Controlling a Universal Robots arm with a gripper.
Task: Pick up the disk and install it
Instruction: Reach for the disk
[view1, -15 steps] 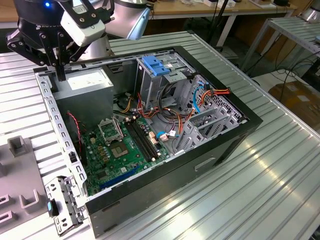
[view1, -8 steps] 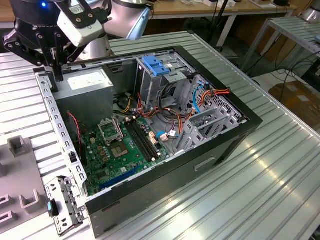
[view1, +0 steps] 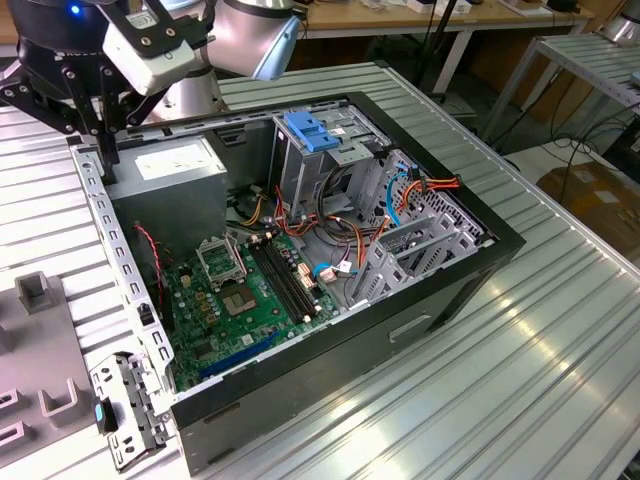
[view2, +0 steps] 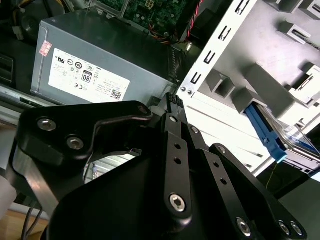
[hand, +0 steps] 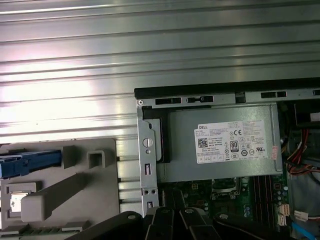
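Note:
The disk (hand: 25, 164) lies in a grey holder (hand: 75, 192) on the table beside the open computer case; its blue side rail shows. In the second wrist view the disk (view2: 287, 140) shows as a blue rail with a silver face behind it. My gripper (view1: 105, 158) hangs over the case's edge next to the grey power supply (view1: 175, 165), apart from the disk. Its black fingers come together in both wrist views, gripper (view2: 172, 102) and gripper (hand: 172, 214), shut with nothing between them.
The open case (view1: 480, 255) holds a green motherboard (view1: 240, 300), loose cables and a metal drive cage with a blue latch (view1: 315, 135). A white perforated metal rail (view1: 105, 240) runs along the case's side. Ribbed metal tabletop (view1: 500, 400) surrounds the case.

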